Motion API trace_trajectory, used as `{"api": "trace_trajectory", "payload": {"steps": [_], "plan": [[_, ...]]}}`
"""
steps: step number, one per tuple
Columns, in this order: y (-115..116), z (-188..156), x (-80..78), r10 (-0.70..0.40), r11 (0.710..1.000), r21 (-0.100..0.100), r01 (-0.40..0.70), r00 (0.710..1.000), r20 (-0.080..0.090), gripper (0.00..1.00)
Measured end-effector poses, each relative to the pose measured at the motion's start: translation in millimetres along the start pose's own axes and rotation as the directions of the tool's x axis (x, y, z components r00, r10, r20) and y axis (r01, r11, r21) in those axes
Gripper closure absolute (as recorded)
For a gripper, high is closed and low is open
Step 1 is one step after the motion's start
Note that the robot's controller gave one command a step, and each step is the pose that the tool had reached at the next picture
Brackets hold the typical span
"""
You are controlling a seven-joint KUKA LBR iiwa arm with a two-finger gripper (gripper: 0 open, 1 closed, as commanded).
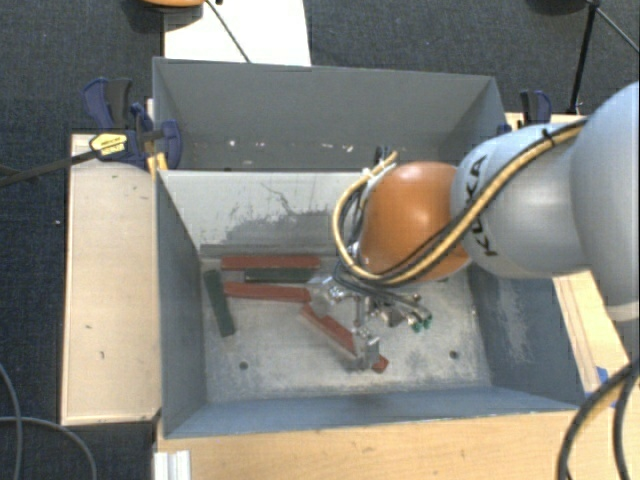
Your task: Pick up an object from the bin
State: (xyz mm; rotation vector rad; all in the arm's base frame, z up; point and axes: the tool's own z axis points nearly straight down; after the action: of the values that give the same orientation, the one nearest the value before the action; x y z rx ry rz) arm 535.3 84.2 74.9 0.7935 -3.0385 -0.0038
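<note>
Progress stands at the low point of the reach: the hand [367, 353] is down at the floor of the bin [180, 298], at the near end of a slanted red bar [330, 326] that lies about the middle. Whether the hand is spread or pinching that bar I cannot tell. By its look the bar rests flat, not yet lifted. Another red bar [268, 262] and a dark green bar [219, 303] lie to the left, apart from the hand. What remains, I judge, is a sure grip and the raise clear of the bin.

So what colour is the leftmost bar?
The leftmost bar is dark green, per camera view.
</note>
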Motion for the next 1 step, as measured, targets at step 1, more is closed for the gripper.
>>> {"api": "trace_trajectory", "payload": {"steps": [1], "plan": [[-28.9,-3.2,-7.2,-0.219,0.976,0.004,0.219,0.976,0.003,0.00]]}}
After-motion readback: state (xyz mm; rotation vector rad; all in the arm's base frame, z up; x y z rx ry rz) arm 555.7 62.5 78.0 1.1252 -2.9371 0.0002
